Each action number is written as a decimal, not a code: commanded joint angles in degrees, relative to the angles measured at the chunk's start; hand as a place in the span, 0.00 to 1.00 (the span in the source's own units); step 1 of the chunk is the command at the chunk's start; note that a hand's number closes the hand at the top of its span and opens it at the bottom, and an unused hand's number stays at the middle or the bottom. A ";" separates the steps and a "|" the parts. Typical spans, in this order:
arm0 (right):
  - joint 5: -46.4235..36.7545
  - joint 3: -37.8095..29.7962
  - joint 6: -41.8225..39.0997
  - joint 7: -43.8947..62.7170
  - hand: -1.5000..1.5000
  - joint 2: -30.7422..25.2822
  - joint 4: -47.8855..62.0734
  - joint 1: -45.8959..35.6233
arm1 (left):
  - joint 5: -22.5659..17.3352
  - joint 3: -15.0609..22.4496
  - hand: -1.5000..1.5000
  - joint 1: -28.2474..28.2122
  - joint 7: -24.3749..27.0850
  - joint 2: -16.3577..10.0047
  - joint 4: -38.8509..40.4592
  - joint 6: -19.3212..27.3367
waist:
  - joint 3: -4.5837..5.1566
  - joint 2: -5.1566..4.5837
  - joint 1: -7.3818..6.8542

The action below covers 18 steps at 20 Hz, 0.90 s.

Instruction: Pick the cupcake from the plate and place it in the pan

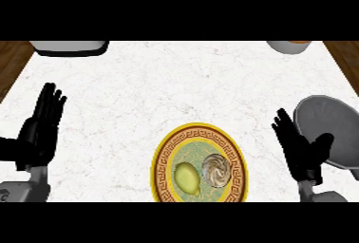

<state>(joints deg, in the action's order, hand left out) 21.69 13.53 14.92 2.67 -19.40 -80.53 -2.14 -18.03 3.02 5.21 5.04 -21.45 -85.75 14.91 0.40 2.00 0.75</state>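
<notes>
A: Where's the cupcake (216,171)?
B: On the plate (163,156), right half, top swirled brown and white. The plate sits by the near edge of the tabletop (154,85), a bit right of its middle.

A: Anything sharing the plate?
B: A yellow-green thing (186,178), just beside the cupcake on its left. Probably a lemon, hard to tell from here.

A: Hands?
B: Right hand (301,147) has its fingers straight and spread, holding nothing. It stands between the plate and the pan (329,123). Left hand (42,128) is flat and empty as well, resting near the left edge, well apart from the plate.

A: So which one goes?
B: The right, I'd say. It's much nearer, and the cupcake is on the plate's side facing it. From the right fingers the cupcake lies left and slightly toward the near edge.

A: Long axis?
B: None worth noting, it looks roundish from above.

A: And the pan?
B: Grey, at the right edge, just behind the right hand. Short carry rightward after the pick.
</notes>
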 commanded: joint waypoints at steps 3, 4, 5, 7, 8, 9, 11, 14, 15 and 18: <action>3.28 6.49 -14.77 -0.73 1.00 1.56 -8.36 -12.53 | 0.41 1.62 0.50 3.08 -2.84 -0.47 -0.28 -1.17 | -0.52 -1.91 -3.10; 3.89 9.44 -19.04 -2.27 1.00 3.09 -9.58 -14.85 | 0.43 3.03 0.50 3.18 -2.84 0.71 -0.11 -1.54 | -0.63 -2.13 -4.54; 5.01 10.09 -22.34 -3.29 1.00 3.54 -11.90 -18.51 | 0.46 3.20 0.50 4.04 -4.11 -0.19 0.08 -2.13 | -0.74 -2.11 -5.59; -4.81 12.30 -27.22 -3.75 1.00 -7.01 -11.84 -23.50 | -0.22 4.91 0.50 3.56 -6.34 1.18 0.59 -2.52 | -0.28 -1.91 -4.65; -3.79 9.72 -30.07 -6.15 1.00 -8.72 -9.35 -24.45 | -0.97 4.36 0.50 4.93 -8.72 0.57 0.25 -2.53 | -0.52 -2.40 -3.60; -5.65 8.34 -30.41 -13.69 1.00 -8.89 -10.92 -22.51 | -2.30 3.47 0.50 3.97 -9.36 0.26 0.11 -3.23 | -0.58 -2.10 -2.28; -7.65 7.47 -36.22 -21.56 1.00 -13.85 -11.42 -20.44 | -1.79 2.77 0.50 4.35 -9.19 -0.03 0.70 -2.54 | -0.61 -2.19 -1.17; -12.10 4.59 -40.30 -29.08 0.00 -20.49 -6.27 -18.69 | 0.28 5.38 0.50 5.06 -13.03 2.45 -3.08 1.75 | -0.59 -2.09 -0.92; -13.06 2.87 -42.09 -33.38 0.00 -23.07 -4.14 -17.80 | -2.53 1.86 0.50 6.32 -14.97 -2.11 -2.47 -2.27 | -0.59 -2.20 -0.96; -19.06 2.42 -44.10 -40.12 0.00 -23.98 1.99 -24.93 | -0.54 4.17 0.50 4.39 -13.04 1.27 -2.67 -0.28 | -0.53 -2.43 -2.34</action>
<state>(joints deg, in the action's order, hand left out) 8.71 17.53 -25.13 -27.93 -39.26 -84.10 -23.37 -19.15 6.54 9.94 -7.08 -21.13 -87.75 13.75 -0.16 -0.21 -1.06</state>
